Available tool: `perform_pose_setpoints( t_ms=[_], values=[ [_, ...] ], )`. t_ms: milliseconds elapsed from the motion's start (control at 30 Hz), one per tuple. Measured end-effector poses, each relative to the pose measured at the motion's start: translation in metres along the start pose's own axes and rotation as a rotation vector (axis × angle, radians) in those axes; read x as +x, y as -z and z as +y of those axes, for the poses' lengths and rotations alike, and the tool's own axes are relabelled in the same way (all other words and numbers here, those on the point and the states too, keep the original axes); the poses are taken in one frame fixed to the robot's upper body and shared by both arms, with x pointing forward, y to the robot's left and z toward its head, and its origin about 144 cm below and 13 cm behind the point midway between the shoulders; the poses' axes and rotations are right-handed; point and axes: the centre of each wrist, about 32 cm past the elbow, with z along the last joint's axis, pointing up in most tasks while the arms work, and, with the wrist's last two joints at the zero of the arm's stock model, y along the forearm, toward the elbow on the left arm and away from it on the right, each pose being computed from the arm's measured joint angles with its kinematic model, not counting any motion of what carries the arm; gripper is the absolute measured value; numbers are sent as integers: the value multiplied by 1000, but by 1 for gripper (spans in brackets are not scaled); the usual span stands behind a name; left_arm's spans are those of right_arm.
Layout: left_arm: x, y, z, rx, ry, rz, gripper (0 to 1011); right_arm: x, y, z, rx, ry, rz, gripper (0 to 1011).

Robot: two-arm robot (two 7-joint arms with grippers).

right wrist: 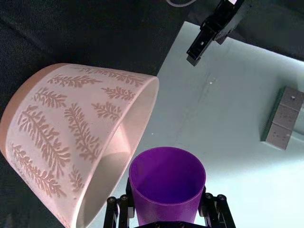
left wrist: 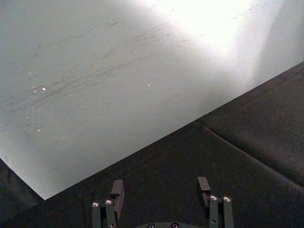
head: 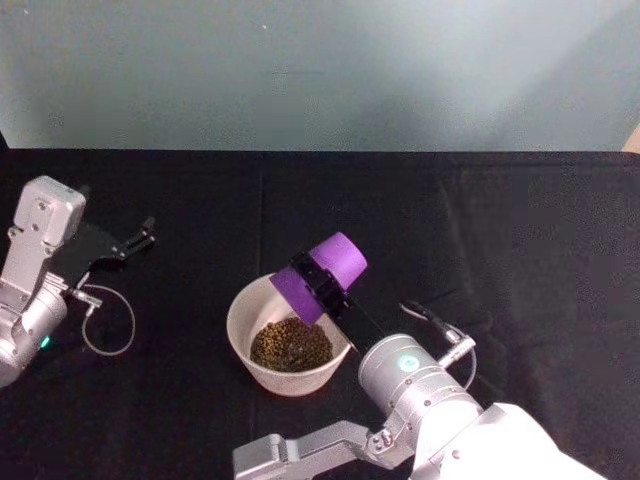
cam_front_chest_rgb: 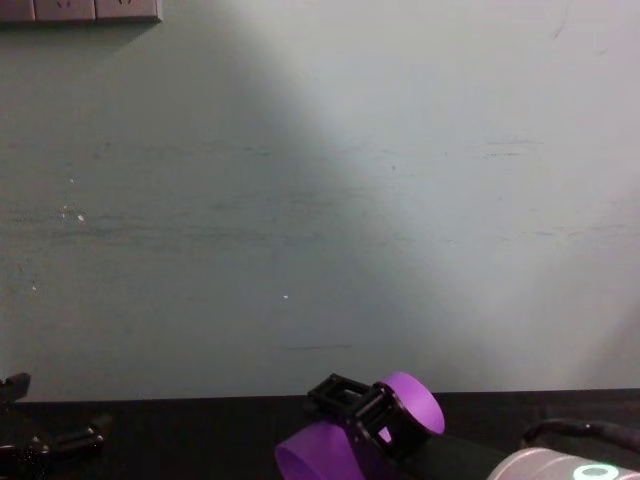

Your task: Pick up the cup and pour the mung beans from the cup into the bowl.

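Note:
The purple cup (head: pixel 322 275) is held tipped on its side, its rim down over the far right part of the bowl (head: pixel 238 312). My right gripper (head: pixel 322 284) is shut on the cup's wall. Mung beans (head: pixel 290 345) lie heaped in the bottom of the pale bowl. In the right wrist view the cup (right wrist: pixel 167 187) shows a bare purple inside, close beside the leaf-patterned bowl (right wrist: pixel 71 123). In the chest view the cup (cam_front_chest_rgb: pixel 410 398) is low at the centre, clamped by the right gripper (cam_front_chest_rgb: pixel 365 405). My left gripper (head: pixel 135 243) stands open at the far left, holding nothing.
A black cloth (head: pixel 500 230) covers the table up to a pale wall (head: pixel 320 70) behind. A thin cable loop (head: pixel 108 325) hangs by the left arm. The left wrist view has the open left gripper (left wrist: pixel 160 194) over bare cloth.

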Motion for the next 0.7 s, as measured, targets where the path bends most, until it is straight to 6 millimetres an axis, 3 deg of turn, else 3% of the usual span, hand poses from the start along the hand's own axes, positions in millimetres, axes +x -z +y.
perform_pose_setpoints(
  t_ms=[700],
  values=[
    [0, 0, 0, 0, 0, 0, 1000, 3, -7, -7, -24, 44, -156, 724]
  ],
)
